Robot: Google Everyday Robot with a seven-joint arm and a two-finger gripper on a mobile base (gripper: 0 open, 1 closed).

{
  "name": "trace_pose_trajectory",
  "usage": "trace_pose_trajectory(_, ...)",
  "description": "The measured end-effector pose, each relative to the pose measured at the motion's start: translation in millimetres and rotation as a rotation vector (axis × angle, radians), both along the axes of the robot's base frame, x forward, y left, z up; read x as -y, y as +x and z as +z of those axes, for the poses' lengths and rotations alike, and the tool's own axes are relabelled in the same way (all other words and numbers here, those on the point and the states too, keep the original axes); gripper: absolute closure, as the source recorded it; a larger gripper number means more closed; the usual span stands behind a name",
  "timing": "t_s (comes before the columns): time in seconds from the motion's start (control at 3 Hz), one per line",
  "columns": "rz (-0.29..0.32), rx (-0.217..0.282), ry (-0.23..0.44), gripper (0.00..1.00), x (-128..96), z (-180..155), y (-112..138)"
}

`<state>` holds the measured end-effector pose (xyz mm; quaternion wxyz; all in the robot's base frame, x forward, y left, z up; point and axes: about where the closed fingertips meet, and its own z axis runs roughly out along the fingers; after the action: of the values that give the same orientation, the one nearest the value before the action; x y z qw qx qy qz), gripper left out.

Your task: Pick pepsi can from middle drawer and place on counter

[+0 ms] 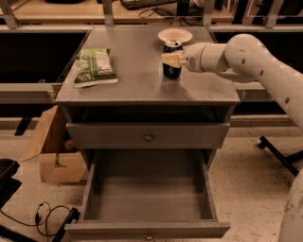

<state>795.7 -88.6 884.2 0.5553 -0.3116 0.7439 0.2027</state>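
The pepsi can (172,66) stands upright just right of the centre of the counter (137,85), just near of a pale bowl (175,35). The gripper (171,60) reaches in from the right and is open around the can's upper half. The can's base seems to touch the counter, though that is hard to tell. A green chip bag (94,66) lies far left. Below, the middle drawer (149,201) is pulled open.

I see speckled pale floor (251,184), a cardboard box (53,163) at 9 o'clock, a wooden desktop (61,8) at 12 o'clock.
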Motion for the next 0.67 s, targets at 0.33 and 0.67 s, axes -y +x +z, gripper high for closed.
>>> trace_pose_trajectory(0.33, 0.0, 0.0, 0.0, 0.59, 0.0, 0.2, 0.0)
trace_pose_trajectory(0.67, 0.0, 0.0, 0.0, 0.35, 0.0, 0.2, 0.0)
